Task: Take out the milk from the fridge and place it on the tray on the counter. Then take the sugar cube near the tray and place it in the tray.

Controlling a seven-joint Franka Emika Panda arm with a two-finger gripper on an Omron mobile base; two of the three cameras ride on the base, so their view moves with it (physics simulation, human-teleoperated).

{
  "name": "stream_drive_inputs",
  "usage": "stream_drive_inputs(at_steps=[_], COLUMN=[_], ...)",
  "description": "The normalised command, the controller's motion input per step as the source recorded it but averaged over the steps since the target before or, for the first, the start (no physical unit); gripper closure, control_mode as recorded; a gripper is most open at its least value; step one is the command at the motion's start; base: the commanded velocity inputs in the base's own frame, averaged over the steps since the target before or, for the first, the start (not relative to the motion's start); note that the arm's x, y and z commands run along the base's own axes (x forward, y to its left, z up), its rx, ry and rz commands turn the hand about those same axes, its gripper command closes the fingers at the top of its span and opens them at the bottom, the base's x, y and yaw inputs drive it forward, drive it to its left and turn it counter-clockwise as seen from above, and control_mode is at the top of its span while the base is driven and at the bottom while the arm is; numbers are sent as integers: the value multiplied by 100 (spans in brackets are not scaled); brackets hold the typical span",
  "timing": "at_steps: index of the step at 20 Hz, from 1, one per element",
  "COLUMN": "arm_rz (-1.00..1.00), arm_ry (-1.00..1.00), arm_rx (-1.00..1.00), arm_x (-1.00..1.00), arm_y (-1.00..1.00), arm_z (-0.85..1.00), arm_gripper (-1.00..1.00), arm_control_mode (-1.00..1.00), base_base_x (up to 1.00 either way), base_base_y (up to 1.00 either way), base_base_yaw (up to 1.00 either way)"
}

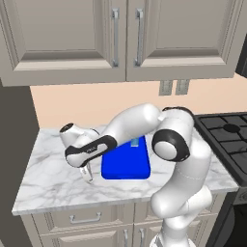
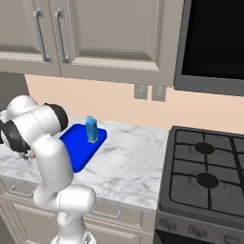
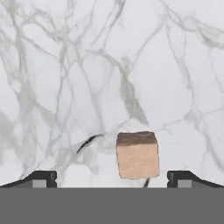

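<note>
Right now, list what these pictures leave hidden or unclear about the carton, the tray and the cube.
- Tall blue milk carton: in the left base view, the white arm covers most of it.
- Flat bright blue tray: its far end is behind the arm in the left base view; the right base view hides its near corner.
- Tiny tan sugar cube: the arm hides it in the left base view; only part of it shows by the gripper in the right base view.

The counter [image 1: 53, 178] is white marble with grey veins. On it lies a bright blue tray [image 1: 123, 169], bearing the paler blue milk [image 2: 91, 129]. The sugar cube [image 3: 137, 155] is tan with a darker brown side.
</note>
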Motion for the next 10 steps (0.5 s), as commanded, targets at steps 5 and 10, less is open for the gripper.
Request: stream_drive_inputs(at_steps=[5, 10], arm_rz=[0, 0], arm_ry=[0, 0], arm_rx=[0, 0], arm_x=[9, 15], arm_y=[0, 0], arm_z=[-5, -10], arm_gripper=[-100, -100], arm_control_mode=[-100, -100], base_base_x=[0, 0], base_base_y=[0, 0], base_base_yaw=[0, 0])
